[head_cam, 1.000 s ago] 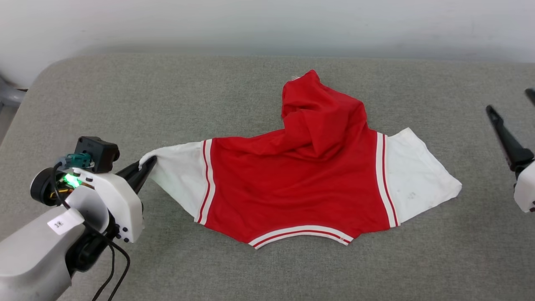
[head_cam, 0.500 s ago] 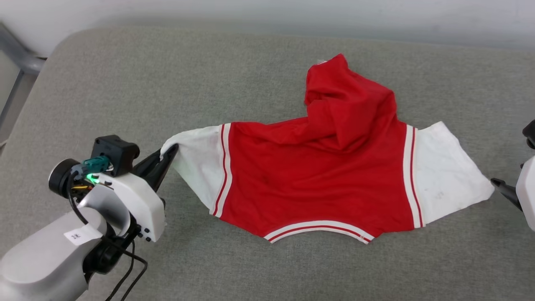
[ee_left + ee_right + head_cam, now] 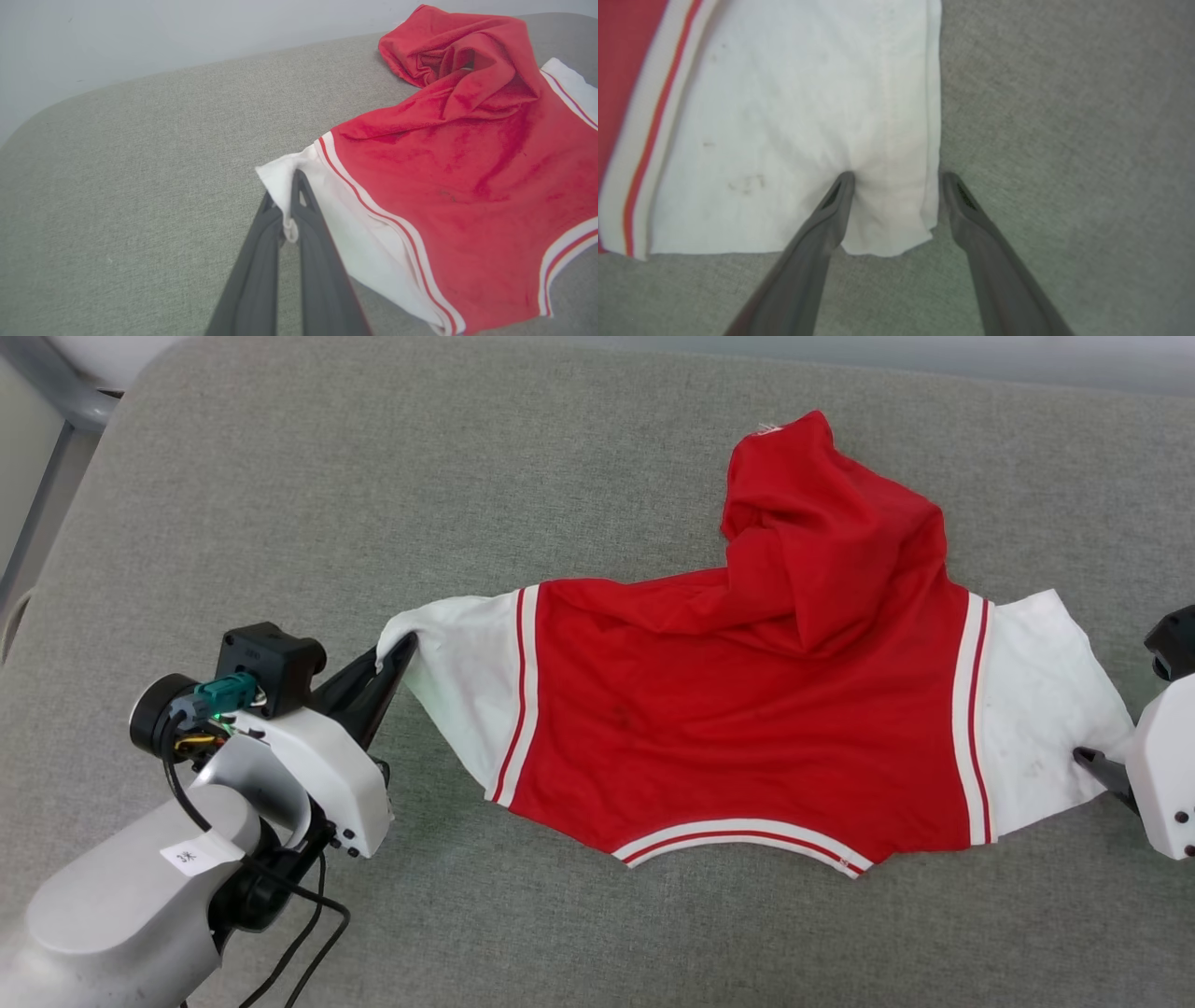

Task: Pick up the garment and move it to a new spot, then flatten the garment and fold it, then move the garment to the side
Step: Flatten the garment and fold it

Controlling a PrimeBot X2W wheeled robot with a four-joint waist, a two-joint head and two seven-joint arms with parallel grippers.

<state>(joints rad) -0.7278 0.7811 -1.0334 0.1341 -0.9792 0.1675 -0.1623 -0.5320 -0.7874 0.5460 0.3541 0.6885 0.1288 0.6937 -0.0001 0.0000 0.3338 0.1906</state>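
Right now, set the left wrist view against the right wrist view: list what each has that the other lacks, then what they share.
Left wrist view: left fingers shut on a white sleeve tip, the bunched red body, a pale wall. Right wrist view: right fingers open, straddling the other white sleeve's edge. Shared: the garment on the grey padded surface.

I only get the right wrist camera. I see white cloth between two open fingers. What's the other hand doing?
Observer: The left gripper is shut on the tip of the shirt's other white sleeve.
Operator: Is the shirt lying flat?
Observer: No. Its far red part is bunched into a crumpled heap.
Operator: Which end is near the robot?
Observer: The striped bottom hem, curving along the near edge.
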